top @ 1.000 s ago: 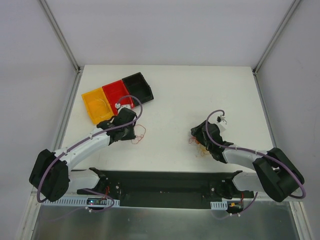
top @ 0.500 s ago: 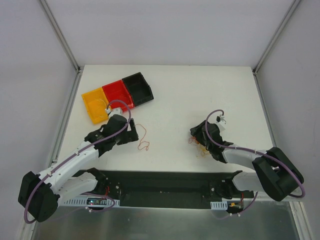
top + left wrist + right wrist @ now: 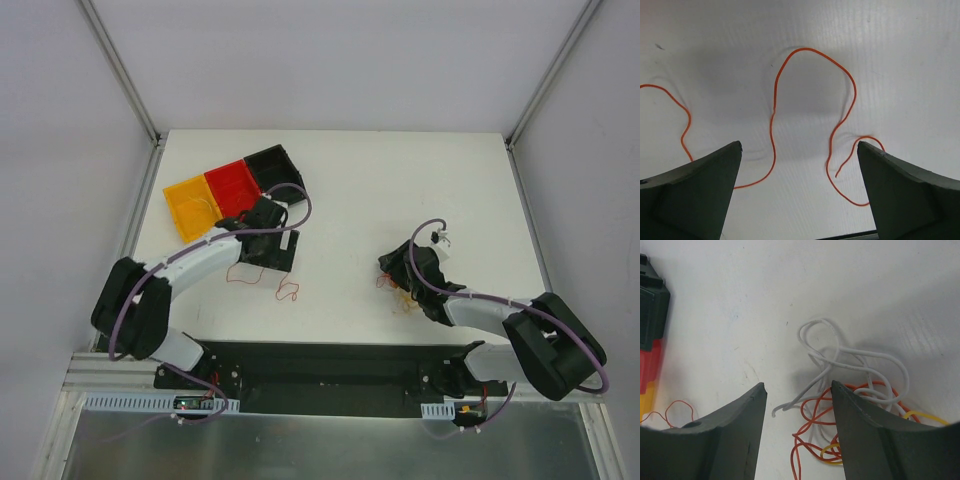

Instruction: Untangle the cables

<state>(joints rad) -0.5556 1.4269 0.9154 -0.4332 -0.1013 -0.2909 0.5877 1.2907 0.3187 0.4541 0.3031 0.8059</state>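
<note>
Left tool [image 3: 799, 146] gapes over a loose orange wire [image 3: 774, 115]; right tool [image 3: 797, 384] gapes over tangled cables [image 3: 855, 387].

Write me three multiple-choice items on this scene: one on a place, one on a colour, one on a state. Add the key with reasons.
1. Where does the tangle of wires lie? A. on the table by the right jaws; B. at the table's far right corner; C. hanging from the left jaws.
2. What colour is the lone wire below the left jaws? A. blue; B. green; C. orange.
3. How do the left jaws stand? A. shut on the wire; B. open, holding nothing; C. shut and empty.
Key: 1 A, the right wrist view shows it on the white surface at those jaws; 2 C, the left wrist view shows an orange line; 3 B, they stand wide apart, the wire flat on the table between them.
</note>
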